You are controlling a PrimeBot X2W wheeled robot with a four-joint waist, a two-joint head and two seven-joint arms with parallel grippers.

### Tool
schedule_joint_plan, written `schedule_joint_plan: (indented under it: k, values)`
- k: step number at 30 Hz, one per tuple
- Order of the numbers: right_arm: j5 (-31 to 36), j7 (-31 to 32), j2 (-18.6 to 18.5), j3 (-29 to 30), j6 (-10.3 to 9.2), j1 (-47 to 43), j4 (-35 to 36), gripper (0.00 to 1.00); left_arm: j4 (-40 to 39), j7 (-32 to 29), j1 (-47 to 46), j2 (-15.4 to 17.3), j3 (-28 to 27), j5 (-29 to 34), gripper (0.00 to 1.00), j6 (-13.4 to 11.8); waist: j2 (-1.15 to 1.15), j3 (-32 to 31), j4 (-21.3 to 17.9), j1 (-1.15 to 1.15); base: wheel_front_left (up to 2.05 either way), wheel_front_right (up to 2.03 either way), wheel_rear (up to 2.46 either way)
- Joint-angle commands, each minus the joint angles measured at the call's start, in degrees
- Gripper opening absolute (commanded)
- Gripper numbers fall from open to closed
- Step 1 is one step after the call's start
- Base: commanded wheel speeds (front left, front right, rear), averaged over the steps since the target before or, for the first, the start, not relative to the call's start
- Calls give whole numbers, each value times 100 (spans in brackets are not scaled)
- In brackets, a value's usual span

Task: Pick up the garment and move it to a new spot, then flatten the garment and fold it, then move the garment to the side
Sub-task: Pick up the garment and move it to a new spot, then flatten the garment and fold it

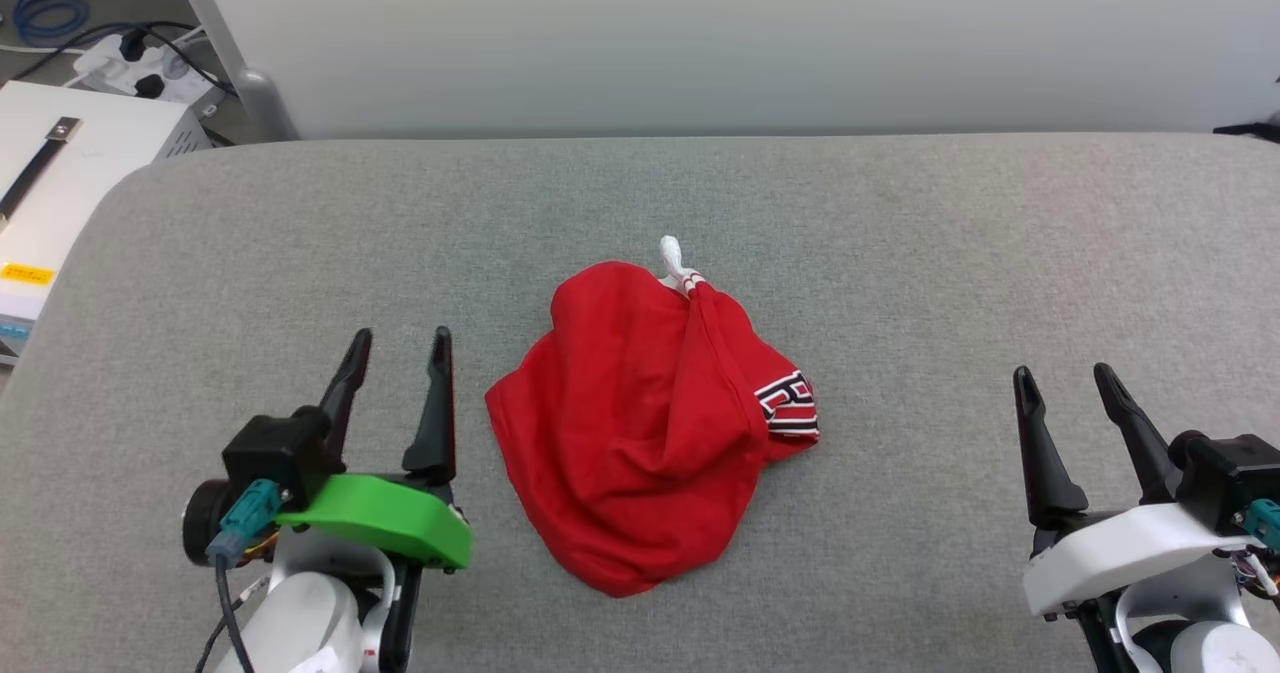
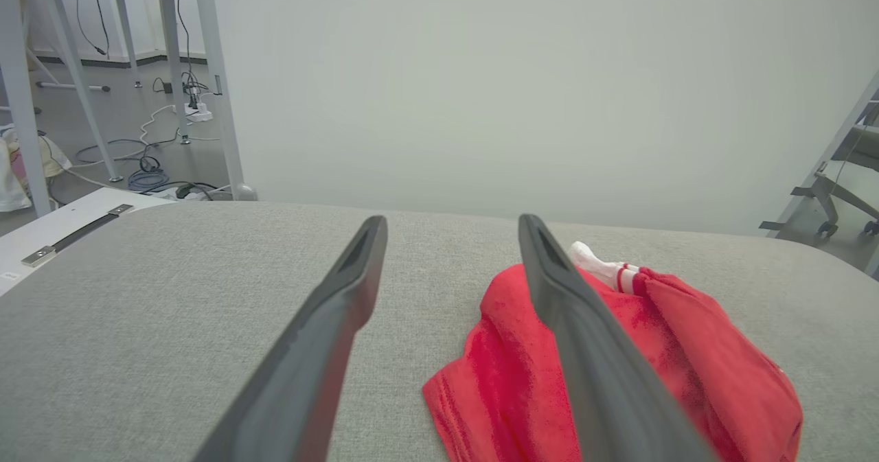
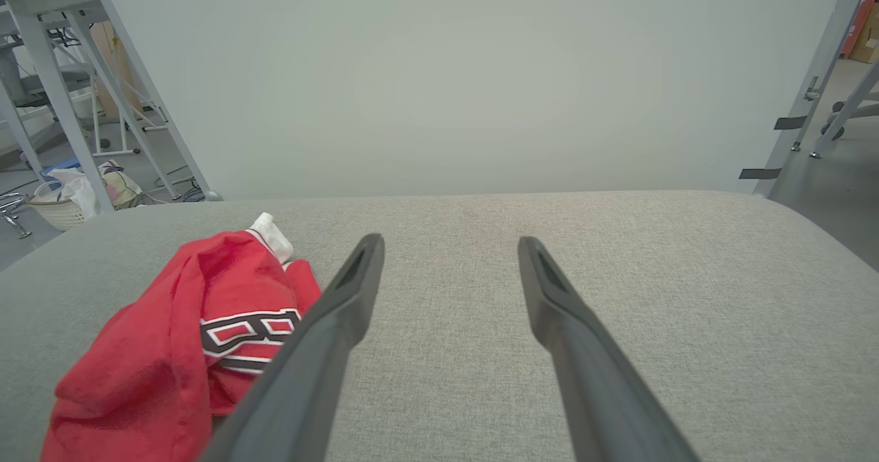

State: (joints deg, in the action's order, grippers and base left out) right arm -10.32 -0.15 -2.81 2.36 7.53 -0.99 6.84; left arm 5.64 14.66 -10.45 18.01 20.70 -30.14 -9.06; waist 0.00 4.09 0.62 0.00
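Note:
The garment (image 1: 640,423) lies crumpled in a red heap near the middle of the grey table (image 1: 900,253), with a bit of white sleeve poking out at its far end and a strip of black-and-white print on its right side. My left gripper (image 1: 398,338) stands open just left of the heap, apart from it, nothing between its fingers. In the left wrist view the garment (image 2: 659,359) sits to the right of the gripper (image 2: 452,223). My right gripper (image 1: 1065,373) is open far to the right. The right wrist view has the garment (image 3: 172,338) at the lower left, beside the gripper (image 3: 450,242).
A white box (image 1: 70,173) with a black strap stands off the table's left rear corner, with cables and a power strip (image 1: 140,68) on the floor behind it. A pale wall panel (image 1: 700,43) runs along the table's far edge.

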Motion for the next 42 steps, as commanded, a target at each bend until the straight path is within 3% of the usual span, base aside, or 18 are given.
schedule_joint_plan:
  k: [1,15,23,30,37,42]
  values:
    - [21,34,-7,4,-4,-87,21,100,-56,32,154,48,-109,67,100,-55,0,-126,91,0,0,0,0]
    - [-142,412,-7,-51,-4,-217,-79,100,-329,0,607,313,-368,168,100,-206,0,-195,73,0,0,0,0]
    - [-618,1695,-131,-1010,-4,398,-496,100,-397,1,492,218,-326,157,100,-213,0,18,309,0,0,0,0]
    - [-1133,2682,-436,-1965,-4,1497,-856,100,-287,15,238,48,-227,181,100,-97,0,292,795,0,0,0,0]
    - [-1352,3320,-617,-2338,-4,2463,-1756,100,-152,28,22,-160,-205,238,100,37,0,501,1206,0,0,0,0]
    - [-1436,3734,-684,-2526,-4,2803,-2379,100,-97,32,-4,-279,-301,303,100,108,0,566,1297,0,0,0,0]
